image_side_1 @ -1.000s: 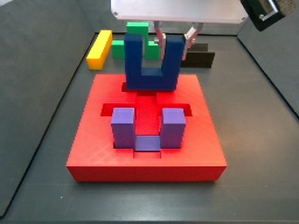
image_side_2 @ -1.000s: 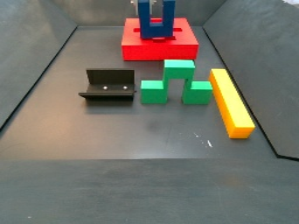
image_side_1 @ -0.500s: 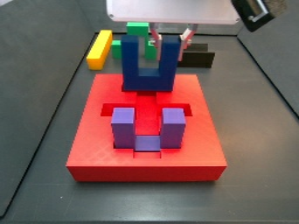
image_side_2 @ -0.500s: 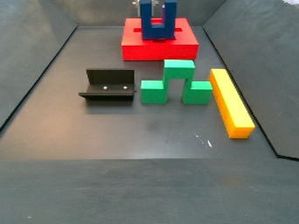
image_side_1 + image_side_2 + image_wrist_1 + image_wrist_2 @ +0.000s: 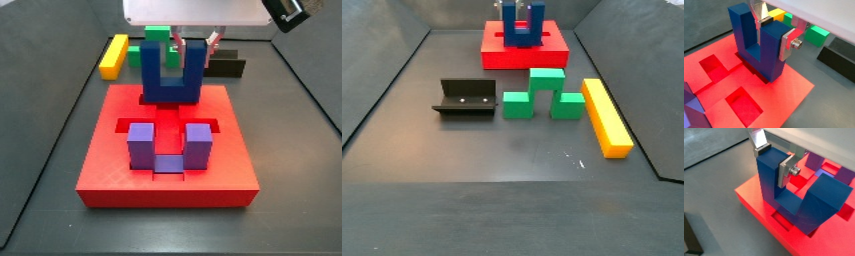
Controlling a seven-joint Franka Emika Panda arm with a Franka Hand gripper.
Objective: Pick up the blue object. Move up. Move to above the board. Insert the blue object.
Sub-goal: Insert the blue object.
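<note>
1. The board (image 5: 167, 160), a large flat red slab, lies on the dark surface (image 5: 502, 150).
2. The blue object (image 5: 174, 72) stands upright at the board's far end, its two prongs pointing straight up and its base on the board.
3. The hand (image 5: 777, 31) comes from above, clamped on one prong.

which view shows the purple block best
A side view: the purple block shows whole, seated upright in the board. The wrist views catch only corners of it, behind the blue object held in the claw. The far side view hides it.
</note>
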